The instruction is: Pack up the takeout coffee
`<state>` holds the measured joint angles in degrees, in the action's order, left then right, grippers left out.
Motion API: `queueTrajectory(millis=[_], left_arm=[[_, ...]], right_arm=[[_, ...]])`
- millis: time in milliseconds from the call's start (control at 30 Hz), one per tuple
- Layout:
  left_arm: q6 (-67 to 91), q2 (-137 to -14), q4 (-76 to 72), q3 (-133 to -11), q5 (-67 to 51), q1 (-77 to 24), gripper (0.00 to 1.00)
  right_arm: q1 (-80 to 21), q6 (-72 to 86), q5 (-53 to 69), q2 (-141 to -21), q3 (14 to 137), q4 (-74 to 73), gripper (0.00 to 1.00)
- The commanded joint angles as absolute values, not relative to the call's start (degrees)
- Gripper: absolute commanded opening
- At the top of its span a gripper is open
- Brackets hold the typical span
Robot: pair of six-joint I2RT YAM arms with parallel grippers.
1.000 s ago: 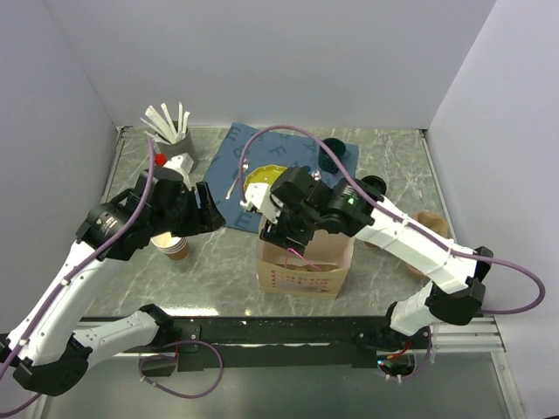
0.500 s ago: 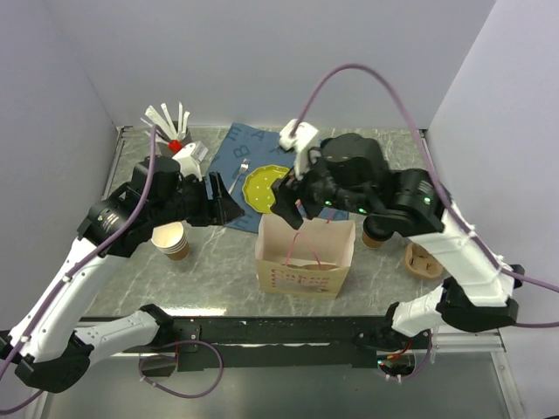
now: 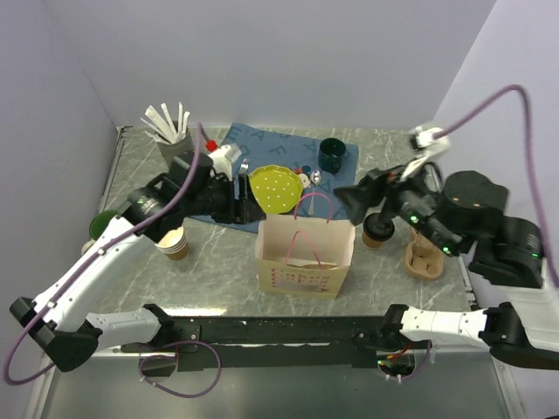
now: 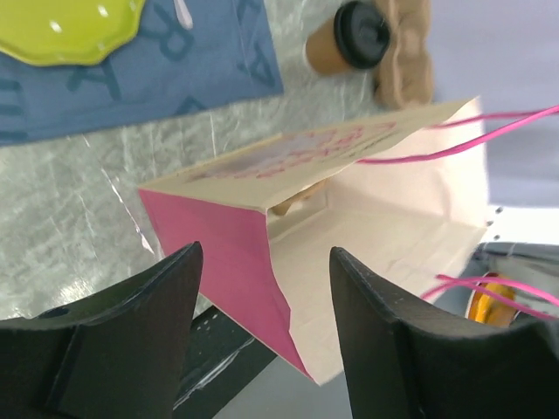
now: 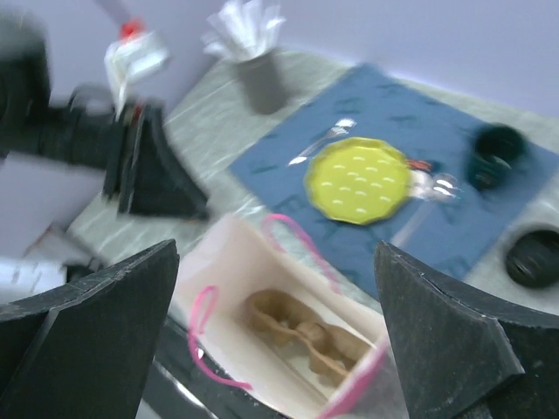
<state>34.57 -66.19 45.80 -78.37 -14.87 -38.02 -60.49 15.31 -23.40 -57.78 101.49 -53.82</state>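
Drop the empty, wide-spread right hand (image 5: 278, 251) onto the coffee (image 3: 376, 237), upright on the bench (image 3: 218, 262) just right of the bag (image 3: 306, 262), grip below the lid (image 4: 362, 30), keep level, and hold the bag mouth wide with the spread, empty left hand (image 4: 265, 253).

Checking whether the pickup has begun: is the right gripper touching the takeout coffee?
Apart. The right wrist view shows the right gripper open high above the bench, the takeout coffee standing below at the right edge of the view.
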Motion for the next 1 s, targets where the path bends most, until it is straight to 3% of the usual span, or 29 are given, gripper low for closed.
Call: queueTrajectory(millis=[0, 133, 233, 267, 467, 800, 933, 967], left_arm=[[32.79, -68.28, 42.71, -77.34, -12.57, -41.74, 0.64], [32.70, -71.71, 44.74, -78.66, -11.16, -42.98, 0.56], [33.22, -72.16, 44.91, -79.54, -8.72, -43.42, 0.38], [33.92, -72.16, 45.09, -79.80, -7.92, -43.42, 0.26], [35.50, -73.04, 52.90, -83.23, -3.70, -43.42, 0.07], [39.37, -70.58, 60.11, -81.48, -0.18, -43.42, 0.08], [40.60, -70.84, 61.52, -81.30, -0.18, -43.33, 0.12], [41.21, -71.10, 62.13, -81.56, -0.18, -43.24, 0.18]], right_arm=[[-59.68, 22.75, -36.99, -60.28, 109.48, -64.49, 1.00], [-58.62, 26.36, -35.35, -62.67, 112.67, -70.84, 1.00], [-56.61, 24.87, -29.91, -60.39, 109.61, -67.34, 1.00], [-55.21, 25.48, -28.40, -60.21, 108.99, -67.67, 1.00], [-39.74, 27.95, -15.92, -63.28, 109.34, -73.55, 1.00], [-28.75, 25.22, -16.35, -67.33, 107.41, -75.86, 1.00], [-26.46, 24.70, -14.42, -67.15, 102.49, -75.15, 1.00], [-26.11, 24.26, -14.15, -67.32, 101.78, -75.06, 1.00]])
